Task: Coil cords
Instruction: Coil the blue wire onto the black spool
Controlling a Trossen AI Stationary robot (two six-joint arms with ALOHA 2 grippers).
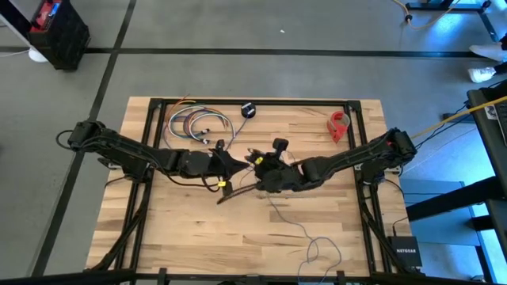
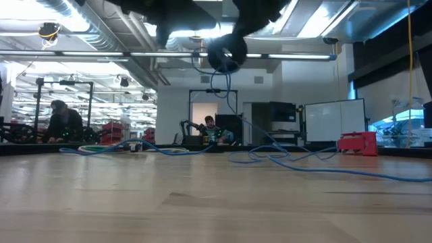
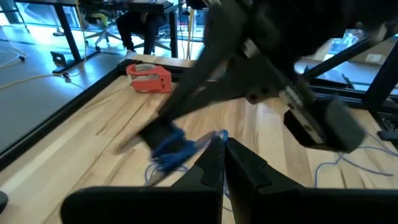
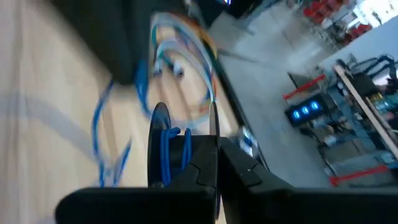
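The thin cord [image 1: 303, 232] trails from the table's middle to a loose loop near the near edge; it looks blue in the low view [image 2: 283, 162]. Its black spool [image 4: 163, 146], with cord wound between its two discs, is lifted above the table [image 2: 226, 55]. My right gripper [image 1: 260, 170] is shut at the spool. My left gripper [image 1: 238, 164] meets it at the table's middle and is shut, its fingertips [image 3: 222, 144] at a strand of the cord [image 3: 186, 148]. My left gripper pinches a strand of the cord [image 3: 214, 134] at its fingertips, coming level from the table's left. The strand runs slack to the wound cord at my right gripper. My right gripper holds the spool by one disc's rim [image 4: 214, 127], coming from the table's right. The spool is lifted clear, and the cord hangs below it [image 2: 223, 88] to the table.
A bundle of multicoloured cables [image 1: 194, 125] lies at the far left. A small black round object [image 1: 248, 109] sits by the far edge and a red object [image 1: 339, 125] at the far right. People sit in the room behind [image 2: 64, 121].
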